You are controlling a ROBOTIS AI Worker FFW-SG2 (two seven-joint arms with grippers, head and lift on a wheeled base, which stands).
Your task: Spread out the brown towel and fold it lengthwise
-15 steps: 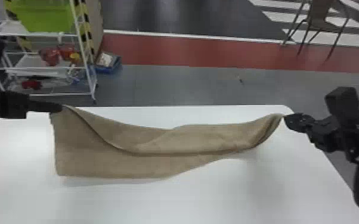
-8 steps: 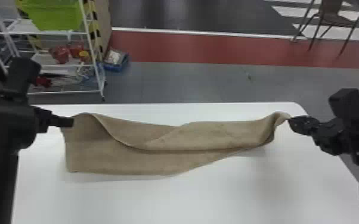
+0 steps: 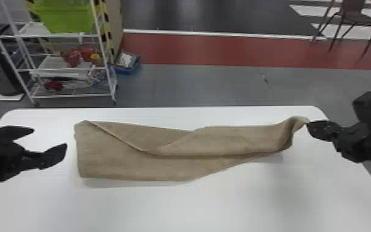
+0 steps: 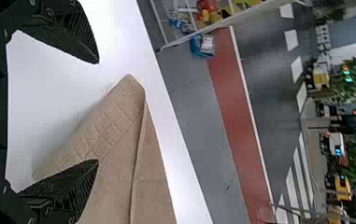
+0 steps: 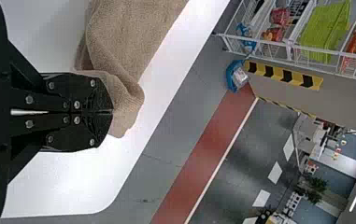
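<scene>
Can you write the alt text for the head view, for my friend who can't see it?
A brown towel lies partly folded along a white table, its right end pinched in the robot's right tool. The left tool hangs open beside the towel's left end. Behind stand a white rack with a green bin and a chair.

No readable text, labels or brands in any view. Numbers: none legible. Signs: none can be read.

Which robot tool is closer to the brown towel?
Right. The right tool grips the towel by a corner; the left tool is open, beyond the towel's left end.
</scene>
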